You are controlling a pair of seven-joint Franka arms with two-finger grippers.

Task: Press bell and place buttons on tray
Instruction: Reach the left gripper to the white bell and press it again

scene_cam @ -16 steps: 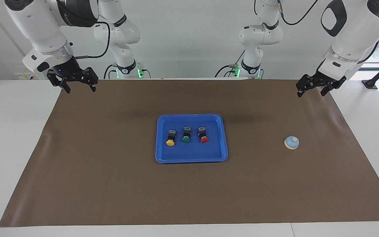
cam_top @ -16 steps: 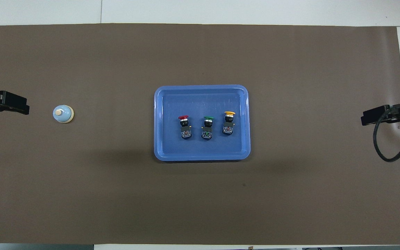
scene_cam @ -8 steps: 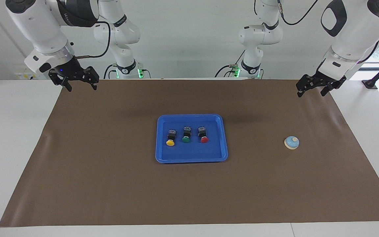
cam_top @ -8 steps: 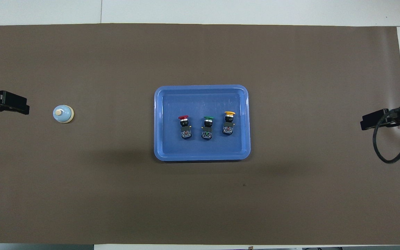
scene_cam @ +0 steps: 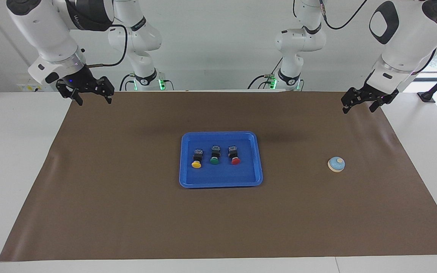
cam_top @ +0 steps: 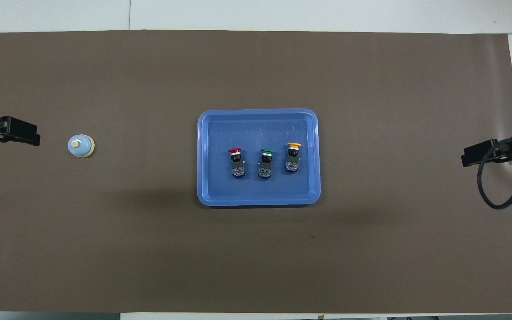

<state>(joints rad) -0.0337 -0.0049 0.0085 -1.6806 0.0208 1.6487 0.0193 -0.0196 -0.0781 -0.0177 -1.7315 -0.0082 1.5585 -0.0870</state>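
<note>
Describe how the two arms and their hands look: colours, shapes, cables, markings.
Both arms are glossy white, with rounded segments and black joint caps. Each ends in a silver wrist ring and a black two-finger hand: the left hand and the right hand. A black cable loops beside the right wrist, where a small blue light glows. Both bases show green lights.

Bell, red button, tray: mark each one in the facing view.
bell (scene_cam: 336, 164), facing view, on its light blue dome.
red button (scene_cam: 235, 160), facing view, on its round cap.
tray (scene_cam: 220, 184), facing view, on its rim farthest from the robots.
</note>
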